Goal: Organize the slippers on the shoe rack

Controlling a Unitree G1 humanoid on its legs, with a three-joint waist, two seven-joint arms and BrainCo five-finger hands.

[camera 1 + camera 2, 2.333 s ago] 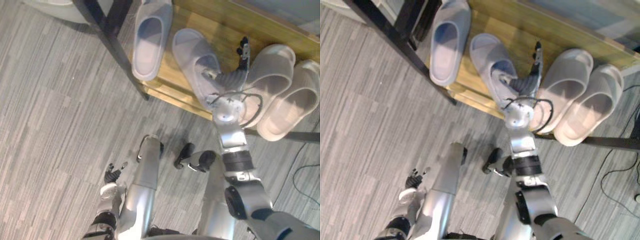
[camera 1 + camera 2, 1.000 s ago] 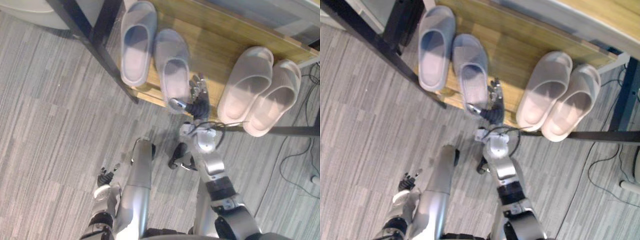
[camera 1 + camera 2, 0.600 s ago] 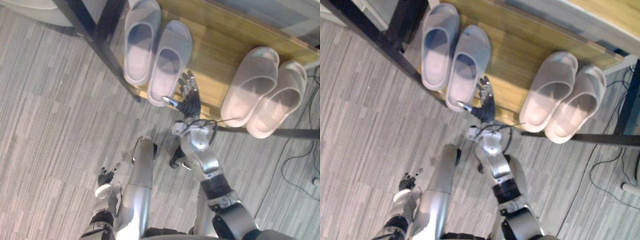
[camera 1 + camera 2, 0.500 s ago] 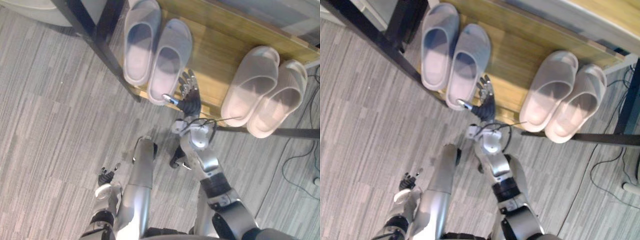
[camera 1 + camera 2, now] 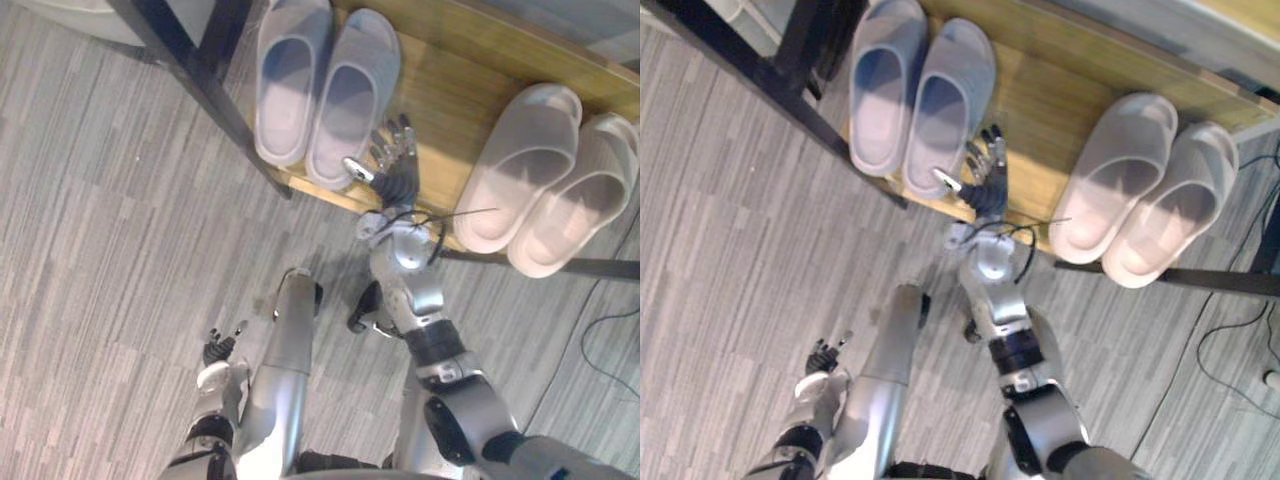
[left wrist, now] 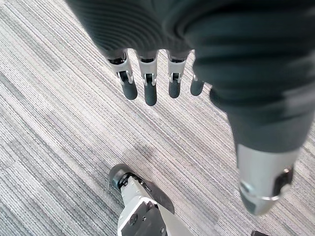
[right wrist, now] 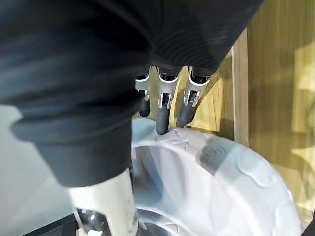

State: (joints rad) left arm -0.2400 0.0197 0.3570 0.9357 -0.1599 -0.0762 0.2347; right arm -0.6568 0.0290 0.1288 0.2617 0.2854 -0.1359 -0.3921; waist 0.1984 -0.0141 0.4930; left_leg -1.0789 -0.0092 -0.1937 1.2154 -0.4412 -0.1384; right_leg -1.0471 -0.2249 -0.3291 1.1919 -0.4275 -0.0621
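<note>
Right hand point(image 5: 393, 170): fingers point(image 7: 162, 118) straight and spread, nothing gripped. In the right wrist view the dark tips sit at the heel rim of a grey-blue slipper point(image 5: 350, 95); contact looks likely but I cannot tell for sure. The thumb points toward the same heel.

Slippers, 4 total, all on the shoe rack point(image 5: 445, 95) wooden shelf:
- 2 grey-blue. The one by the hand lies side by side with the second grey-blue slipper point(image 5: 290, 80), touching it, toes pointing away from the robot and heels at the front edge.
- 2 pale beige slippers point(image 5: 525, 165), on the robot's right, well apart from the grey-blue pair. They are pressed together and angled, heels hanging past the shelf front.

Bare wood lies between the two pairs.

A black frame post point(image 5: 190, 65) is to the left of the grey-blue pair.

Left hand point(image 5: 222, 350): low over the grey carpet floor point(image 5: 100, 250), fingers straight and relaxed, holding nothing.
</note>
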